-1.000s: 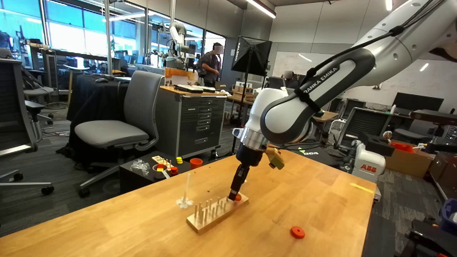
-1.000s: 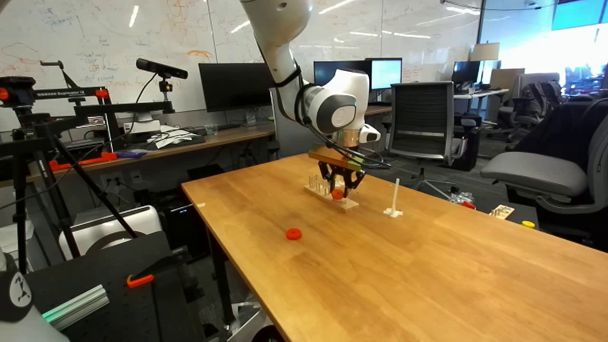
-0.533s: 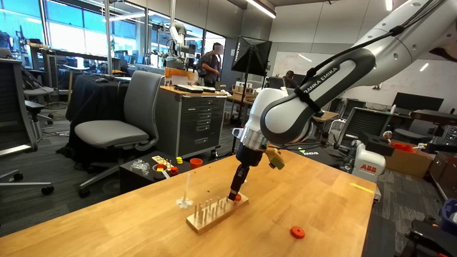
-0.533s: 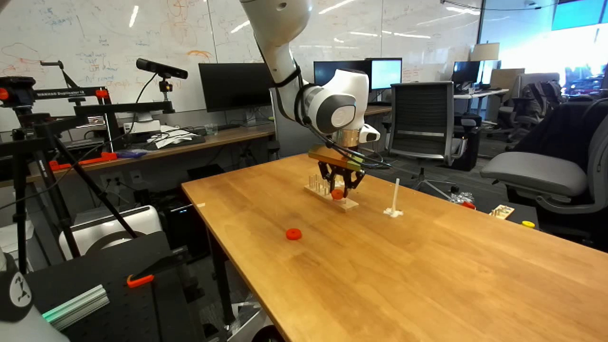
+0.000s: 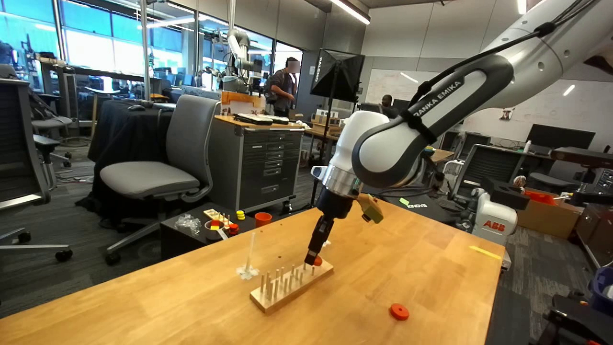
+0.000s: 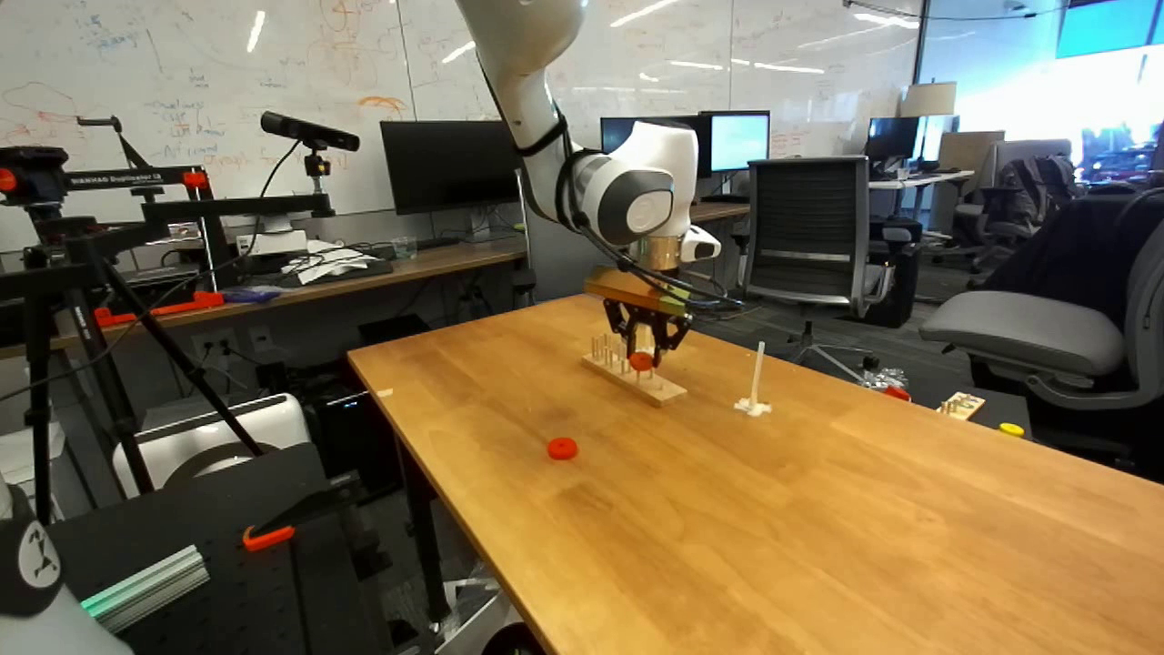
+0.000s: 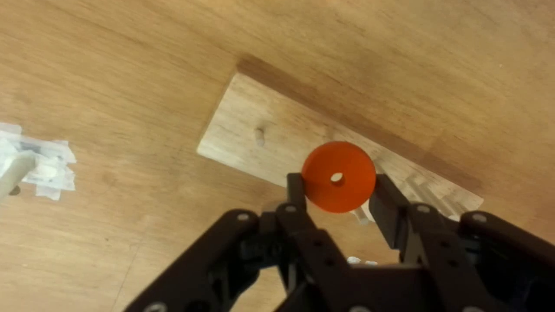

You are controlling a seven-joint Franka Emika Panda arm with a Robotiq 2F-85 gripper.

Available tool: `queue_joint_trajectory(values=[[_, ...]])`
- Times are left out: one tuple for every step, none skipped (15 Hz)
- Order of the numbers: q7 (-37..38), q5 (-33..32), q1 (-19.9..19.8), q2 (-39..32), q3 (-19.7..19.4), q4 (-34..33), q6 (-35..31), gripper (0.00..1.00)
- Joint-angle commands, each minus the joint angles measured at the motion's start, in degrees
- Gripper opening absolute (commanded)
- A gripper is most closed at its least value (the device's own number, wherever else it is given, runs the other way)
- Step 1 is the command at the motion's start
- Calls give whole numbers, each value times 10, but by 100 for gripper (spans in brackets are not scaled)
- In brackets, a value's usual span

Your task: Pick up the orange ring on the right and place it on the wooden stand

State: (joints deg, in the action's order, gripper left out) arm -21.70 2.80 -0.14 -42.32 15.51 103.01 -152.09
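Holding the ring [image 7: 340, 159] clamped in my pincer [image 7: 340, 185] just above the stand [image 7: 282, 130], I judge the pick-up done; lowering it into place and letting go remain.

The gripper [image 7: 339, 184] is showing black, the held ring [image 7: 339, 196] orange-red; the loose ring [image 5: 399, 313] is matching it. The stand [image 7: 236, 123] is showing pale, faintly grained wood, the table [image 6: 727, 518] honey-brown with streaked grain. Near the table's corner, a strip [image 5: 484, 252] is showing yellow.
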Motion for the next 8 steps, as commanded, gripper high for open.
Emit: queue_joint_trajectory(values=[[-9,2,-8,24,10,20,-3,18],[-9,2,-8,24,9,19,-2,18],[-8,1,-7,22,8,16,-1,18],[-6,0,-5,20,7,13,2,18],[-4,-1,-3,17,5,10,3,18],[-1,-2,-1,15,3,7,5,18],[1,-3,2,13,1,5,6,18],[3,-4,4,10,0,2,7,18]])
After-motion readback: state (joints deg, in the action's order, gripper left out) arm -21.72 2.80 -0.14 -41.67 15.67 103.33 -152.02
